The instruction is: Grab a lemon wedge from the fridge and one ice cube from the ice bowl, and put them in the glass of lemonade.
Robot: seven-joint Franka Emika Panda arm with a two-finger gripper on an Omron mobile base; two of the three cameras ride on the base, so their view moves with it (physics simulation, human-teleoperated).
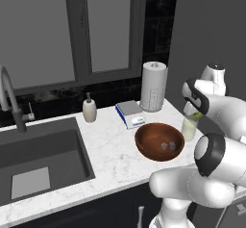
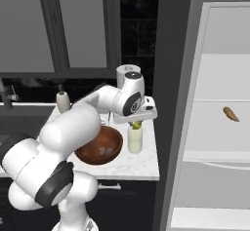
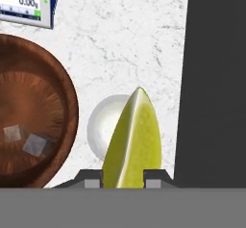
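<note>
My gripper (image 3: 123,181) is shut on the yellow-green lemon wedge (image 3: 134,140), which points down over the glass of lemonade (image 3: 102,126). From the right base view, the gripper (image 2: 136,123) hangs just above the glass (image 2: 135,141) with the wedge (image 2: 136,125) at its mouth. The left base view has the wedge (image 1: 194,111) over the glass (image 1: 189,129) near the counter's right end. The reddish-brown ice bowl (image 1: 146,150) sits left of the glass and holds ice cubes (image 3: 33,144). The fridge (image 2: 219,127) stands open on the right.
A paper towel roll (image 1: 153,86), a kitchen scale (image 1: 130,112) and a soap bottle (image 1: 89,108) stand behind the bowl. The sink (image 1: 38,159) and faucet (image 1: 9,97) lie to the left. A small orange-brown item (image 2: 231,113) rests on a fridge shelf.
</note>
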